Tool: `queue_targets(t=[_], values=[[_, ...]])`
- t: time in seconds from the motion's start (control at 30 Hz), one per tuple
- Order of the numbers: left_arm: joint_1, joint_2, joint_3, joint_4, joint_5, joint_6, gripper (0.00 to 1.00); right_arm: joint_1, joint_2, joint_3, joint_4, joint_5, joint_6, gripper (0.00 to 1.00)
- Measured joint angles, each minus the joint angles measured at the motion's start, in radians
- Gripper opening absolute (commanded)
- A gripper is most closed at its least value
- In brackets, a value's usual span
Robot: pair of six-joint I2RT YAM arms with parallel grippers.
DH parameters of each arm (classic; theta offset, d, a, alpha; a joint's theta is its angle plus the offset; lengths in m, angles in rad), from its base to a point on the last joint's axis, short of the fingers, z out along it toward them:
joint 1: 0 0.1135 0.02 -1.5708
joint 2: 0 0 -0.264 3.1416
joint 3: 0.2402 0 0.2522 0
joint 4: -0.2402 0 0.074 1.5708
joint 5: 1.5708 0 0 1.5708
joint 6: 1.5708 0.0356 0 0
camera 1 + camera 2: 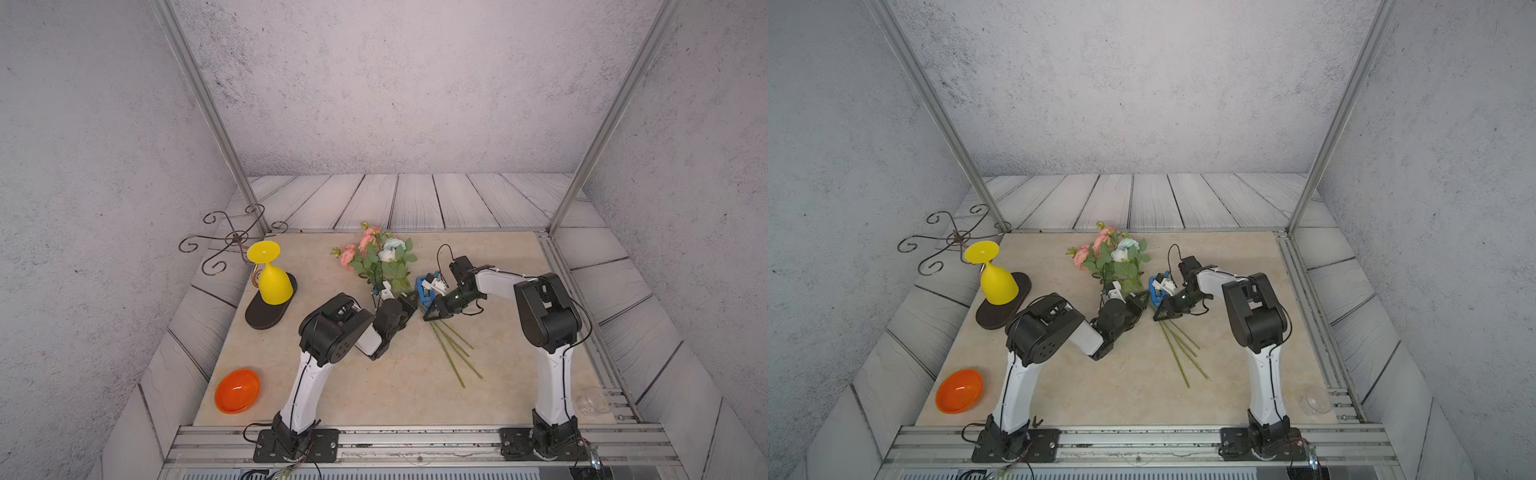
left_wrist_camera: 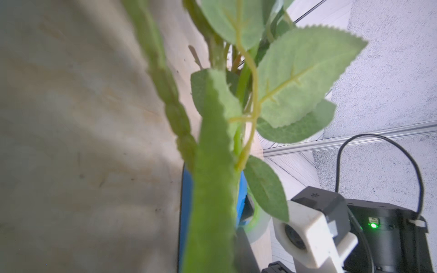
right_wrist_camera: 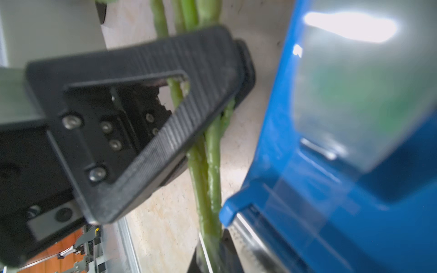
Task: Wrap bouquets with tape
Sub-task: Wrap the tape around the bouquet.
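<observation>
Bouquet (image 1: 390,266) gripped at two places along its stems (image 1: 451,349).
The bouquet lay on the bench (image 1: 374,395), blooms toward the far edge, stem ends toward the near edge. The left pincer (image 1: 412,300) pinched the stems just below the leaves; the right pincer (image 1: 430,317) was pressed shut on them just beside it. The blue tape dispenser (image 1: 424,291) stood just beside the stems, by the right pincer.

Both arms reach inward; left claw (image 1: 411,301) closed; right claw (image 1: 429,317) clamped.

No legible text, label, brand or number on any object in view.
</observation>
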Motion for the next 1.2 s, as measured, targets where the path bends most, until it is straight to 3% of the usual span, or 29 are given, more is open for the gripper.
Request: queue_targets(t=[0.43,0.67,0.97,1.2], values=[[-0.002,-0.015,-0.002,-0.042,0.021,0.021,0.00,0.017,-0.057,-0.064,0.047,0.089,0.024,0.00],[-0.002,-0.061,-0.005,-0.084,0.027,0.044,0.17,0.023,-0.074,-0.003,-0.063,0.159,-0.084,0.00],[-0.002,-0.121,-0.055,-0.092,0.016,0.090,0.51,-0.008,-0.112,0.016,-0.121,0.339,-0.123,0.00],[-0.013,-0.140,-0.023,-0.161,0.022,0.106,0.54,0.008,-0.111,0.035,-0.137,0.369,-0.137,0.00]])
